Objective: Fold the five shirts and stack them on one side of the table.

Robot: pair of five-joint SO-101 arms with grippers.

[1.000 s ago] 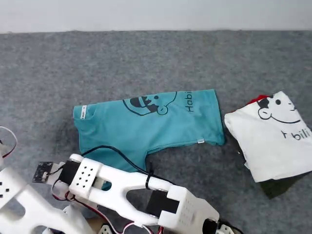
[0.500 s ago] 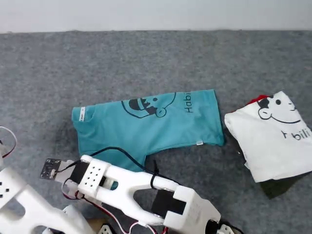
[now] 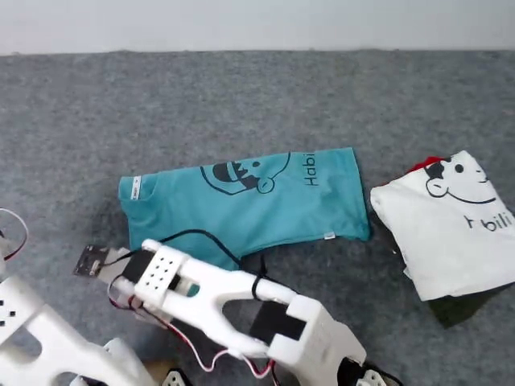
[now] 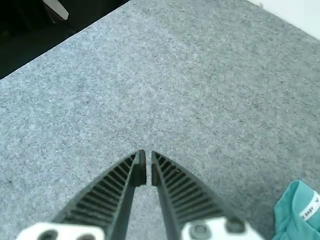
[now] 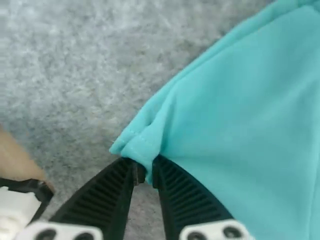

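A teal shirt [image 3: 249, 205] with a dark print lies spread in the middle of the grey table. My right gripper [image 5: 145, 172] is shut on a bunched edge of the teal shirt [image 5: 235, 125], at its near left part. In the high view the right arm [image 3: 209, 293] stretches over that spot and hides the grip. The left gripper [image 4: 147, 167] is shut on nothing, above bare carpet left of the shirt, whose labelled corner [image 4: 300, 215] shows nearby. A folded white shirt [image 3: 447, 233] tops a stack at the right, over a red one [image 3: 426, 164] and a dark one [image 3: 460, 308].
The grey carpet [image 3: 257, 104] behind the teal shirt is bare up to the white wall. The left arm [image 3: 32, 330] sits at the near left corner. A wooden patch [image 5: 12, 162] shows past the carpet's near edge.
The right gripper has moved down slightly and closed on the shirt's near left edge. The left arm and the stack have stayed put.
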